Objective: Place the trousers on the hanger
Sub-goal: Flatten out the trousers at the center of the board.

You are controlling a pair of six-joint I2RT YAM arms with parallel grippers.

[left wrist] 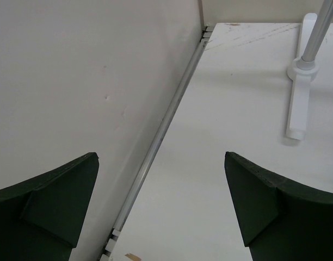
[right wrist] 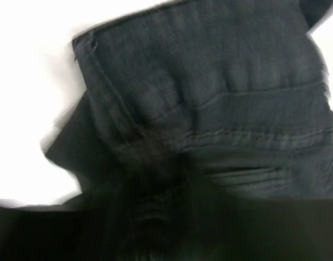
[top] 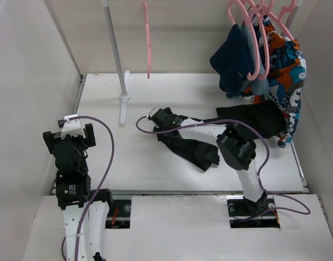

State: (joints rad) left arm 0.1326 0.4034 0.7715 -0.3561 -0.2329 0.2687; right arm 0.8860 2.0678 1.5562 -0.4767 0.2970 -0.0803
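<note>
Plain black soft fabric trousers (top: 195, 150) lie crumpled on the white table (top: 155, 179). One part is in the middle, and the rest trails towards the right edge, where it ends under the hung clothes. The right gripper (top: 167, 124) is down on the end of the trousers nearest the middle of the table. Its wrist view is filled with blurred black cloth and a stitched seam, and its jaws are slightly parted, closing on the fabric.

The thin pink plastic hanger (top: 148, 41) hangs alone over the far edge, seen edge-on and bare, just right of the silver rack pole (top: 114, 49). That pole stands in a white foot (top: 124, 106).

At the far right corner a bunch of pink hangers (top: 259, 22) carries a navy garment (top: 234, 60) and an orange-blue patterned cloth (top: 289, 70).

The left gripper (left wrist: 161, 157) hovers at the left edge beside the side wall (left wrist: 74, 81), jaws spread wide with nothing between them.
</note>
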